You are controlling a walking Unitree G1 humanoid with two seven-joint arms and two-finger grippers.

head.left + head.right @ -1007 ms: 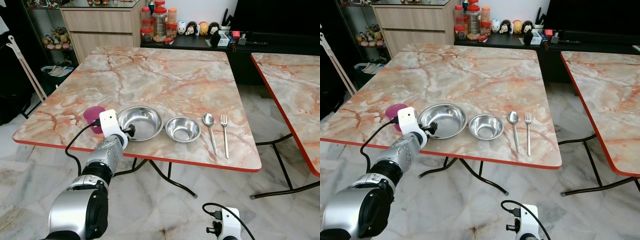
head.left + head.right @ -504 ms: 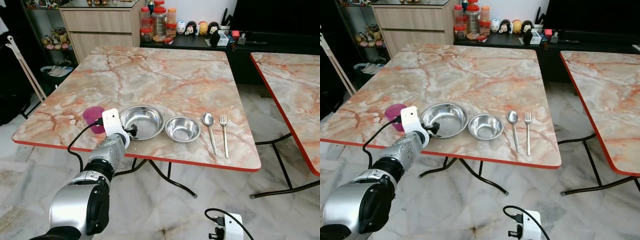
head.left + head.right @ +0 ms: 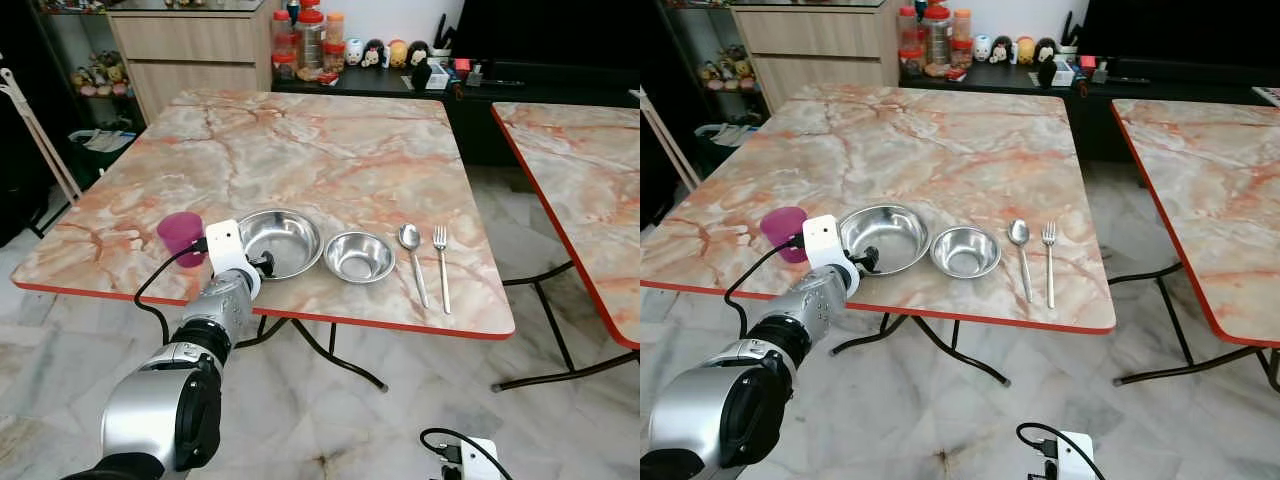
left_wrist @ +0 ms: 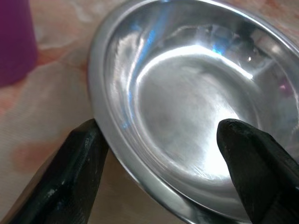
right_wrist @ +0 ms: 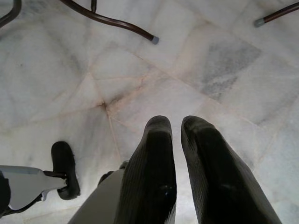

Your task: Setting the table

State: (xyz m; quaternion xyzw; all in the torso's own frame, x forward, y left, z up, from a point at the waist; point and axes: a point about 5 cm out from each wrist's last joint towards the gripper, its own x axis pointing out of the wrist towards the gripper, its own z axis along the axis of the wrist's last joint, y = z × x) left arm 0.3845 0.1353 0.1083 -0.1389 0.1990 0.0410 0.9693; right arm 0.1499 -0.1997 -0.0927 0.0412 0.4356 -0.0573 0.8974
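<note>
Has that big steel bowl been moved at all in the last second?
Yes. The large bowl has moved slightly away from the purple cup, towards the small bowl; the camera shifted too.

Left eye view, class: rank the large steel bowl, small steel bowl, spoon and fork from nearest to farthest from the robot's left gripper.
1. Large steel bowl, at the left gripper.
2. Small steel bowl, to its right.
3. Spoon, further right.
4. Fork, rightmost.
</note>
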